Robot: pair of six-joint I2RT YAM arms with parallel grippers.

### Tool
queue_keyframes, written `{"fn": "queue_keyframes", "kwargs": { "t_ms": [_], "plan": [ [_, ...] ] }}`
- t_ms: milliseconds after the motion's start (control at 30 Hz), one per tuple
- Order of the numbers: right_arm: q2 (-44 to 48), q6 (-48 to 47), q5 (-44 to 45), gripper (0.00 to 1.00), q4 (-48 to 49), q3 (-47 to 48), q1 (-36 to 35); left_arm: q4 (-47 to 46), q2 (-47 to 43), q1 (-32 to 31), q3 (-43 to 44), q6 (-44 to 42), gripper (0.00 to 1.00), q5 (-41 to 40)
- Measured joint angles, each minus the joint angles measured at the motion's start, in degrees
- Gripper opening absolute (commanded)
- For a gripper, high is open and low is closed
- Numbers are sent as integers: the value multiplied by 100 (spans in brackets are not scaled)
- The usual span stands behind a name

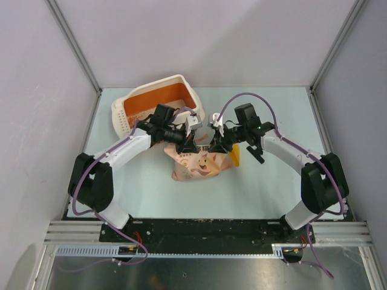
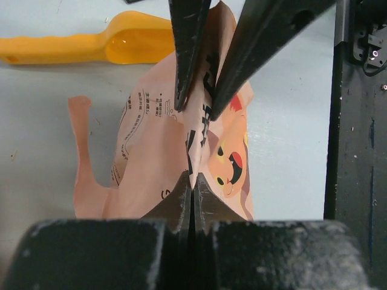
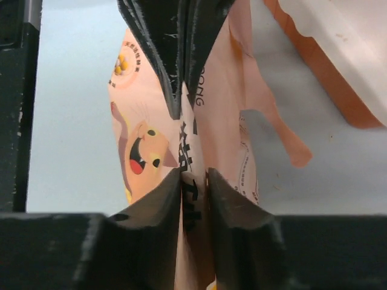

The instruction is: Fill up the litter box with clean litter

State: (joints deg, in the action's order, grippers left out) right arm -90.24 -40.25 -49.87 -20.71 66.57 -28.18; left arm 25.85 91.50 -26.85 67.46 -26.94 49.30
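Top external: litter box (image 1: pixel 123 118) at 10 o'clock from bag (image 1: pixel 196 164), some litter visible inside. My left claw (image 2: pixel 193 184) pinches bag top; right claw (image 3: pixel 195 178) narrow around same edge, grip unclear. Step looks like opening bag; next I likely pull claws apart.

The bench (image 1: pixel 272 181) is a pale blue-grey top, pretty plain. The cream litter box (image 1: pixel 154 96) with its orange inside sits at the back left. A pink-beige cartoon cat bag (image 1: pixel 196 163) is in the middle, and a yellow scoop (image 1: pixel 235 157) lies just beside the bag's right edge.
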Motion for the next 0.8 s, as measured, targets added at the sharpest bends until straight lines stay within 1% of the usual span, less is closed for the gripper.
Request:
{"fn": "queue_keyframes", "kwargs": {
  "t_ms": [33, 67, 133, 200, 233, 300, 367, 400, 433, 467, 567, 800],
  "plan": [
    [-66, 151, 7, 4, 129, 0, 9, 0, 0, 0, 0, 2, 3, -2],
    [-109, 289, -13, 0, 219, 0, 28, -4, 0, 0, 0, 0, 4, -4],
    [-138, 525, -81, 0, 280, 0, 70, -48, 0, 7, 0, 0, 3, -22],
    [-157, 737, -144, 0, 306, 0, 131, -87, 0, 22, -9, -2, 0, -9],
    [-168, 798, -195, 0, 304, 0, 166, -114, -2, 22, -22, 0, 0, 0],
    [-181, 876, -315, 3, 278, 0, 251, -212, -4, 24, -66, 0, 0, 57],
    [-184, 872, -433, 14, 192, 0, 341, -339, -4, 20, -111, 0, 0, 138],
    [-184, 868, -516, 23, 142, 0, 409, -378, -4, 13, -120, 4, 0, 177],
    [-179, 872, -581, 39, 72, 2, 516, -391, -4, 13, -136, 7, 0, 170],
    [-166, 885, -636, 42, -33, 11, 678, -393, -4, 28, -138, 11, 0, 170],
    [-155, 892, -651, 47, -398, 42, 1231, -417, -4, 85, -138, 20, 0, 122],
    [-57, 986, -509, 48, -1117, 50, 2367, -396, -4, 114, -138, 107, 0, 94]
  ]
}}
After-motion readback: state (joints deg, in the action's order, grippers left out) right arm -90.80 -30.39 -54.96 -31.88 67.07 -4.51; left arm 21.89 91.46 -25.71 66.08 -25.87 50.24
